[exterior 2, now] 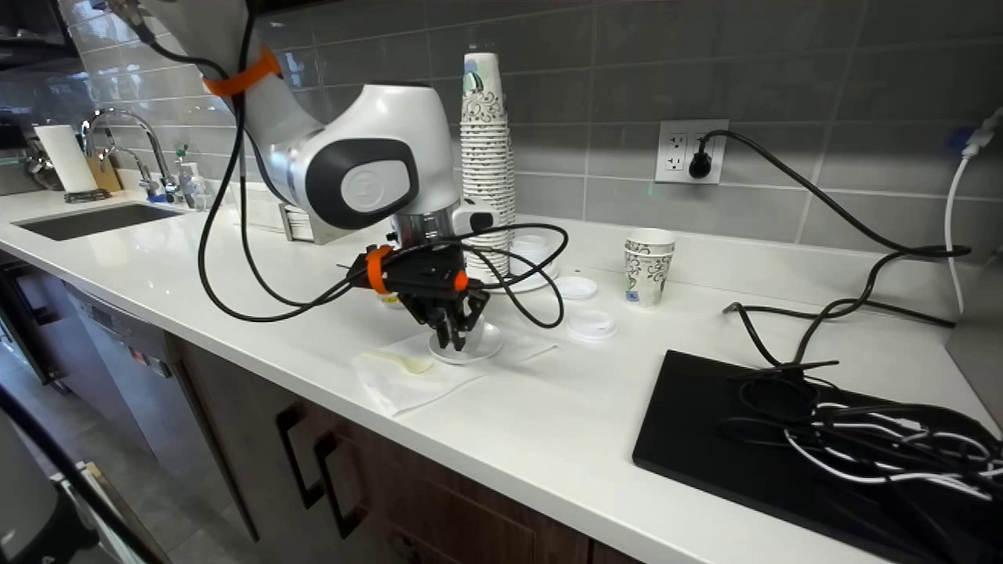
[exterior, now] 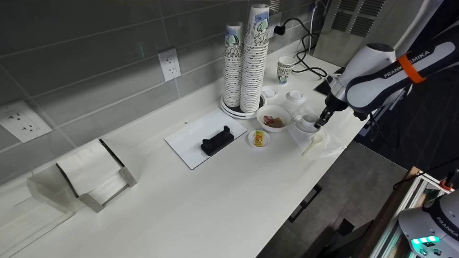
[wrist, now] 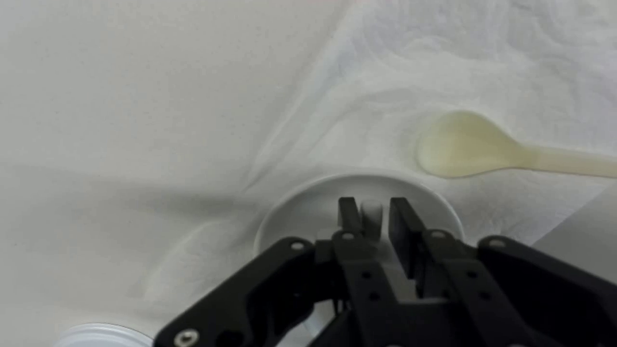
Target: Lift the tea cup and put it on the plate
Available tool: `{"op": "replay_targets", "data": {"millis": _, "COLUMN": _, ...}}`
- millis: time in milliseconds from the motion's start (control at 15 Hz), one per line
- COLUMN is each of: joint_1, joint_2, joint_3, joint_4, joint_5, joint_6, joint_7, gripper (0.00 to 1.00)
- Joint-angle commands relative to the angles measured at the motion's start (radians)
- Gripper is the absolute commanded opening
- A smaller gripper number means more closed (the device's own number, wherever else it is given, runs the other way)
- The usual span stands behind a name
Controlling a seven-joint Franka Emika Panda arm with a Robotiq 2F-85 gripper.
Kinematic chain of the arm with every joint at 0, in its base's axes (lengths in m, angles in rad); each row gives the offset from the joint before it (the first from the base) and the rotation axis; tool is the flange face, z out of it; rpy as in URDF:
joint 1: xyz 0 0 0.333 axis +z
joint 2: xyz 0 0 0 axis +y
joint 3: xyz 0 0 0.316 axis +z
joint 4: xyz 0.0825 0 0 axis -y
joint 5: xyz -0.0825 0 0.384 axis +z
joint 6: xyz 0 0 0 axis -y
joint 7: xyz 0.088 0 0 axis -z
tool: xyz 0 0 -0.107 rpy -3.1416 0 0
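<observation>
The white teacup (exterior: 308,121) seems to sit on a saucer (wrist: 301,214); in an exterior view it stands at three o'clock from the white bowl (exterior: 275,109). In the wrist view the pincer (wrist: 373,207) straddles what looks like the cup handle (wrist: 371,219), parted slightly wider, not clamping. If that saucer is the plate meant, placing looks done, leaving only withdrawal; otherwise lifting remains.

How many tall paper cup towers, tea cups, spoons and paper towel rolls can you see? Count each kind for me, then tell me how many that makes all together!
Tall paper cup towers: 2
Tea cups: 1
Spoons: 1
Paper towel rolls: 1
Total: 5
</observation>
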Motion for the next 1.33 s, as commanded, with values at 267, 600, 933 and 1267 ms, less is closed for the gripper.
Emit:
{"op": "replay_targets", "data": {"millis": 267, "joint_1": 0.001, "joint_2": -0.029, "joint_3": 0.001, "joint_4": -0.012, "joint_5": -0.010, "joint_6": -0.015, "joint_7": 0.010, "gripper": 0.85}}
{"op": "replay_targets", "data": {"millis": 600, "joint_1": -0.008, "joint_2": -0.164, "joint_3": -0.025, "joint_4": -0.085, "joint_5": -0.011, "joint_6": -0.110, "joint_7": -0.011, "gripper": 1.00}}
{"op": "replay_targets", "data": {"millis": 933, "joint_1": 0.025, "joint_2": -0.319, "joint_3": -0.140, "joint_4": -0.098, "joint_5": 0.066, "joint_6": -0.148, "joint_7": -0.135, "gripper": 1.00}}
{"op": "replay_targets", "data": {"millis": 1267, "joint_1": 0.098, "joint_2": -0.519, "joint_3": -0.311, "joint_4": -0.133, "joint_5": 0.136, "joint_6": -0.114, "joint_7": -0.348, "gripper": 1.00}}
